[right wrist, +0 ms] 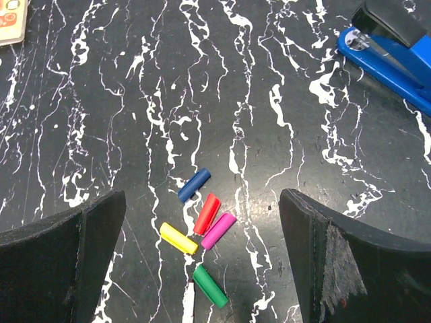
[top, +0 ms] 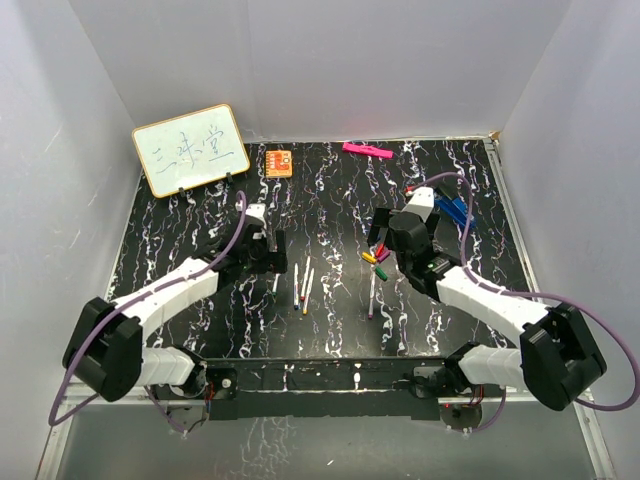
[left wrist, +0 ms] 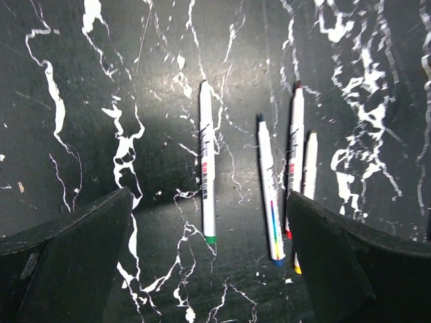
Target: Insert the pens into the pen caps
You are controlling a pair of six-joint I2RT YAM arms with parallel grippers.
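Note:
Several white-barrelled pens (top: 303, 285) lie side by side mid-table, and one more pen (top: 372, 292) lies to their right. My left gripper (top: 270, 246) hovers open over them. In the left wrist view a green-ended pen (left wrist: 207, 168) lies between the fingers, with a blue-ended pen (left wrist: 269, 192), a red-ended pen (left wrist: 295, 145) and a yellow-ended pen (left wrist: 310, 165) close to the right finger (left wrist: 337, 262). The pen caps (top: 376, 258) sit in a loose cluster under my open right gripper (right wrist: 202, 198): blue (right wrist: 194, 185), red (right wrist: 207, 214), purple-pink (right wrist: 219, 231), yellow (right wrist: 178, 238) and green (right wrist: 210, 286). Neither gripper holds anything.
A small whiteboard (top: 190, 150) leans at the back left. An orange square block (top: 279, 162) and a flat pink bar (top: 366, 150) lie near the back wall. A blue stapler (right wrist: 390, 60) sits just right of the right gripper. White walls enclose the table.

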